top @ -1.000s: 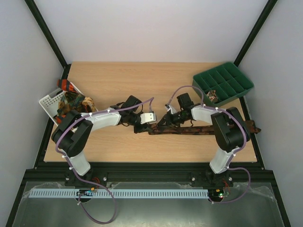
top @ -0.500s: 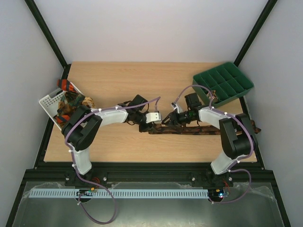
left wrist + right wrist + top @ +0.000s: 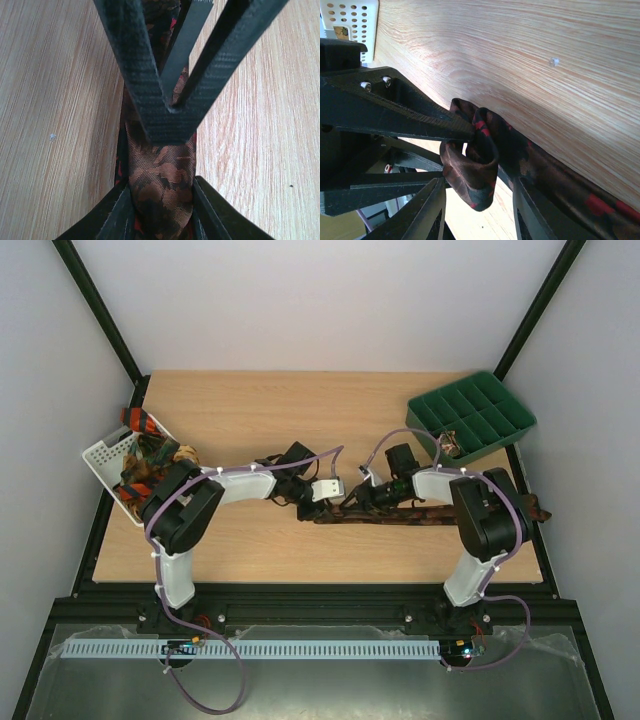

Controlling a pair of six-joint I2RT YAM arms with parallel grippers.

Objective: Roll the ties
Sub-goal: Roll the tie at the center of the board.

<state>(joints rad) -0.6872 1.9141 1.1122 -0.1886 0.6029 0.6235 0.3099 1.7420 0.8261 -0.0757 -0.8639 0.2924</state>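
One dark brown, red-specked fabric necktie (image 3: 420, 517) lies across the desk (image 3: 250, 410) from centre to right edge, partly hidden by the right arm. Two end effectors meet at its looped end: the left end effector (image 3: 162, 202) pinches the necktie, while the right end effector (image 3: 477, 192) stands parted around the loop. One white slotted plastic basket (image 3: 100, 455) at left holds tangled patterned ties (image 3: 150, 450), too jumbled to count.
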